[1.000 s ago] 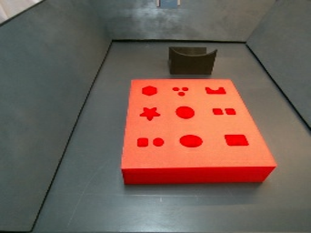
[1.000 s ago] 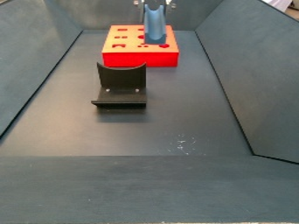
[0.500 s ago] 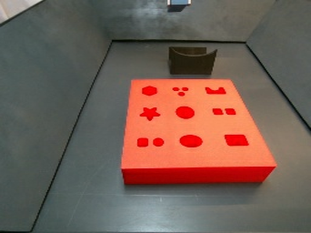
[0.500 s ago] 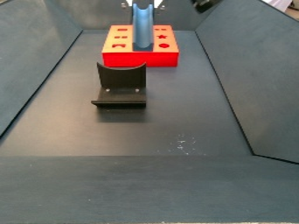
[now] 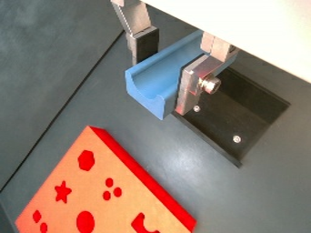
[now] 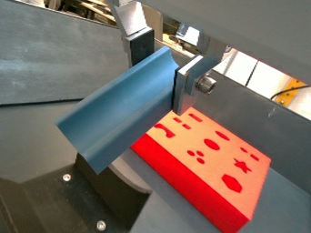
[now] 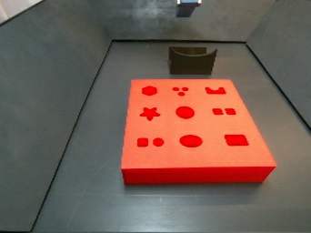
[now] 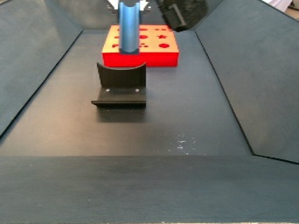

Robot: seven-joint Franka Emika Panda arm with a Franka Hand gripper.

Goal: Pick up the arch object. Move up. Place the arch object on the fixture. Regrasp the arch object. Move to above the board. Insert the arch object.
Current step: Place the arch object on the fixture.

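My gripper [image 5: 168,64] is shut on the arch object [image 5: 152,82], a light blue-grey elongated block held across its width between the silver fingers [image 5: 195,84]. It also shows in a wrist view [image 6: 115,118]. In a side view the arch object [image 8: 128,26] hangs tilted in the air over the fixture [image 8: 121,83], well clear of it. The fixture [image 5: 249,109] is dark with a notch in its top [image 7: 191,60]. The red-orange board [image 7: 195,127] with shaped cutouts lies flat beside the fixture [image 8: 142,45]. The gripper itself is mostly cut off at the top of both side views.
Grey sloping walls [image 7: 61,82] enclose the dark floor [image 8: 152,149] on all sides. A dark part of the arm [image 8: 184,10] hangs at the top near the arch object.
The gripper has carried the arch object a little way sideways. Board and fixture have not moved.
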